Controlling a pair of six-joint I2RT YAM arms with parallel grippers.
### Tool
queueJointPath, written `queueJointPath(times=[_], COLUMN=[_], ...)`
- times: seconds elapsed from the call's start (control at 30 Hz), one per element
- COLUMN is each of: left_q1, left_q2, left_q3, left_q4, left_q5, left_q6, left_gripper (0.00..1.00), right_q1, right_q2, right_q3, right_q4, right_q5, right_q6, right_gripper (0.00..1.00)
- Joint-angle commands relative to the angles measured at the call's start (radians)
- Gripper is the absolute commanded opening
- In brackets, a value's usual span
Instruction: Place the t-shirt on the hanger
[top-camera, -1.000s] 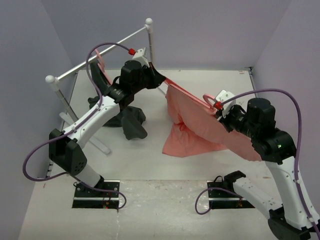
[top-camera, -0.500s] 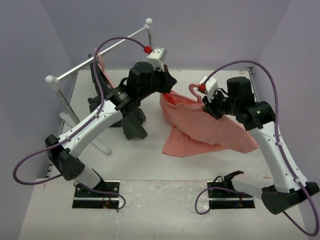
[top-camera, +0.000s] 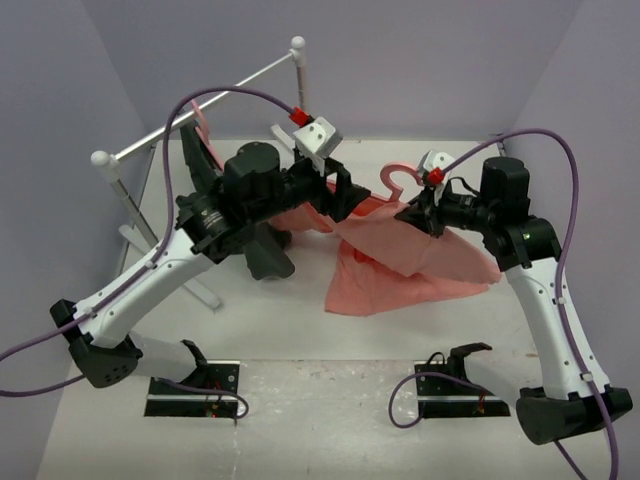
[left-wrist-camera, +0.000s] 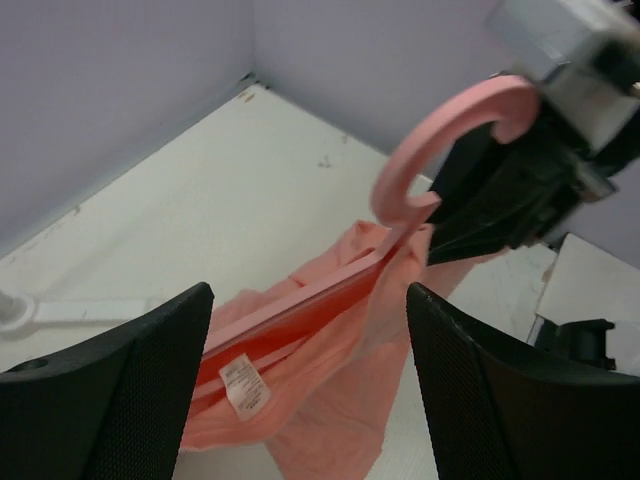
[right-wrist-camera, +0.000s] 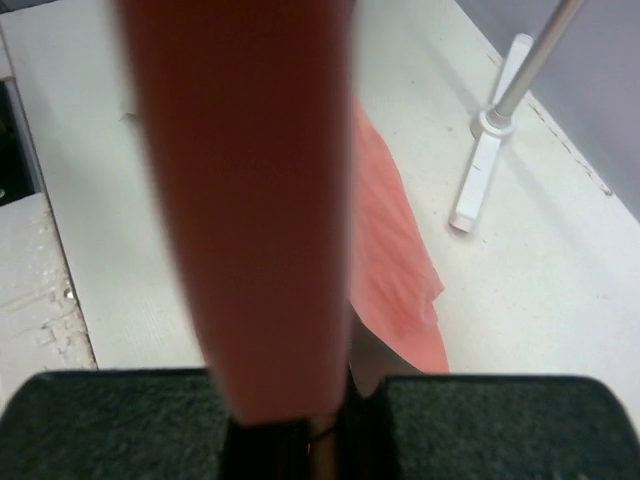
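Note:
The salmon-pink t-shirt (top-camera: 400, 262) hangs from the pink hanger (top-camera: 399, 180) and trails onto the table. My right gripper (top-camera: 416, 214) is shut on the hanger just below its hook. Its wrist view shows the hanger (right-wrist-camera: 250, 200) as a blurred pink bar rising from the jaws, with the t-shirt (right-wrist-camera: 395, 270) behind. My left gripper (top-camera: 343, 198) stands open beside the shirt's collar, holding nothing. Between its fingers (left-wrist-camera: 110, 400) I see the hanger arm (left-wrist-camera: 300, 300) running into the neck opening, where the white label (left-wrist-camera: 245, 385) shows.
A clothes rack (top-camera: 205, 103) with a white rod stands at the back left, its foot (right-wrist-camera: 485, 170) on the table. Near its base lies a dark grey garment (top-camera: 266, 250), and another pink hanger (top-camera: 197, 122) is on the rod. Purple walls enclose the table.
My left gripper has opened and let go of the shirt's collar, and the left arm has swung higher. The right arm has moved the hanger toward the centre.

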Motion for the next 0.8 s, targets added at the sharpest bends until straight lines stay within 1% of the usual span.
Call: queueJointPath(times=[0.0,0.07,0.1,0.13,0.17,0.2,0.23,0.27,0.33,0.37,0.43,0.47,0.57,0.6,0.67,0.73,0.77], left_q1=[0.045,0.067,0.078,0.101,0.114,0.127,0.153,0.154,0.171,0.171,0.171,0.171,0.17,0.169,0.169,0.171,0.171], left_q2=[-0.087,-0.088,-0.083,-0.065,-0.051,-0.034,0.001,0.003,0.06,0.061,0.114,0.126,0.133,0.132,0.132,0.131,0.127], left_q3=[-0.062,-0.09,-0.094,-0.094,-0.079,-0.067,-0.04,-0.039,-0.002,-0.001,0.027,0.035,0.017,0.009,0.002,0.004,0.003], left_q4=[0.176,0.239,0.259,0.278,0.292,0.295,0.303,0.303,0.354,0.357,0.394,0.408,0.502,0.525,0.551,0.562,0.563], left_q5=[0.415,0.542,0.577,0.612,0.671,0.704,0.783,0.786,0.872,0.875,0.955,0.957,1.008,1.013,1.02,0.985,0.929], left_q6=[0.141,0.131,0.12,0.107,0.087,0.071,0.046,0.045,-0.007,-0.009,-0.074,-0.077,-0.146,-0.161,-0.178,-0.191,-0.197], left_gripper=[0.79,0.78,0.77,0.72,0.7,0.67,0.61,0.61,0.62,0.62,0.6,0.57,0.48,0.42,0.21,0.0,0.0], right_q1=[-0.005,-0.005,-0.005,-0.006,-0.007,-0.005,-0.005,-0.005,-0.003,-0.002,-0.002,-0.002,-0.002,-0.002,-0.002,-0.002,-0.002], right_q2=[-0.008,-0.002,0.003,0.006,0.013,0.013,0.015,0.015,0.028,0.028,0.045,0.05,0.062,0.064,0.068,0.072,0.074], right_q3=[0.018,0.031,0.037,0.047,0.052,0.052,0.055,0.055,0.071,0.072,0.102,0.107,0.118,0.119,0.118,0.116,0.112], right_q4=[0.074,0.037,0.017,-0.006,-0.041,-0.053,-0.073,-0.074,-0.103,-0.104,-0.119,-0.119,-0.118,-0.117,-0.11,-0.107,-0.106], right_q5=[-0.175,-0.207,-0.228,-0.249,-0.283,-0.292,-0.316,-0.317,-0.347,-0.348,-0.349,-0.345,-0.32,-0.318,-0.32,-0.323,-0.321], right_q6=[-0.023,-0.051,-0.075,-0.123,-0.157,-0.158,-0.183,-0.199,-0.216,-0.218,-0.217,-0.215,-0.201,-0.2,-0.194,-0.19,-0.188], right_gripper=[0.0,0.0,0.0,0.0,0.0,0.0,0.0,0.0,0.0,0.0,0.0,0.0,0.0,0.0,0.0,0.0,0.0])
